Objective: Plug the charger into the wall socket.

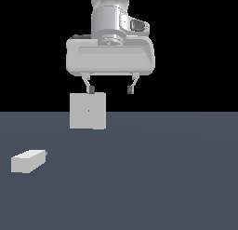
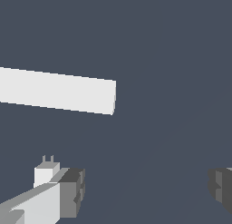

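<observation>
The wall socket point(image 1: 87, 111) is a flat upright off-white square plate with a tiny dark dot at its centre, held up above the grey floor. In the wrist view it shows edge-on as a long white bar point(image 2: 56, 90). The charger point(image 1: 29, 160) is a small off-white block lying on the floor at the exterior view's lower left, apart from the socket. In the wrist view the charger point(image 2: 46, 172) shows two short prongs, partly behind one finger point(image 2: 68, 191). My gripper point(image 1: 111, 90) is open and empty, hanging above the floor just above the socket's top edge, also seen in the wrist view point(image 2: 145, 187).
The dark grey floor point(image 1: 162, 178) stretches flat around both things, with a black background behind it. Nothing else shows.
</observation>
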`<state>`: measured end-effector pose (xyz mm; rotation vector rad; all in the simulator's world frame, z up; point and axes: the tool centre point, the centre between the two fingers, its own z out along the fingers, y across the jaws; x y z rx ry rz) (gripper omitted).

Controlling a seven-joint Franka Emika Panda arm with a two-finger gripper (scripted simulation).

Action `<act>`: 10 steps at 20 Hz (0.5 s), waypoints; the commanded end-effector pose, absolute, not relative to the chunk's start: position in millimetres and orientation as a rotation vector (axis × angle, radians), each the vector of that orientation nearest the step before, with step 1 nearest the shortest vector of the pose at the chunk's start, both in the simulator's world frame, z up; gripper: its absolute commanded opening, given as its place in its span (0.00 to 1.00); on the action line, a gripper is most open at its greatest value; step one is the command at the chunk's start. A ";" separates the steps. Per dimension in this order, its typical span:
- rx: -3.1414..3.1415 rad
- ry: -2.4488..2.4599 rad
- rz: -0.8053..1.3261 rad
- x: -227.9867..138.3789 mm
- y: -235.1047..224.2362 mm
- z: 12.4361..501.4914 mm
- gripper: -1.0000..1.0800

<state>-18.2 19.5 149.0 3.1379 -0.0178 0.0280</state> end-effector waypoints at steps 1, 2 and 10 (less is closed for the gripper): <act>3.138 -0.019 0.050 -24.3 29.4 143.6 0.96; 3.138 -0.020 0.061 -27.0 33.8 141.1 0.96; 3.137 -0.033 0.172 -53.2 79.9 114.3 0.96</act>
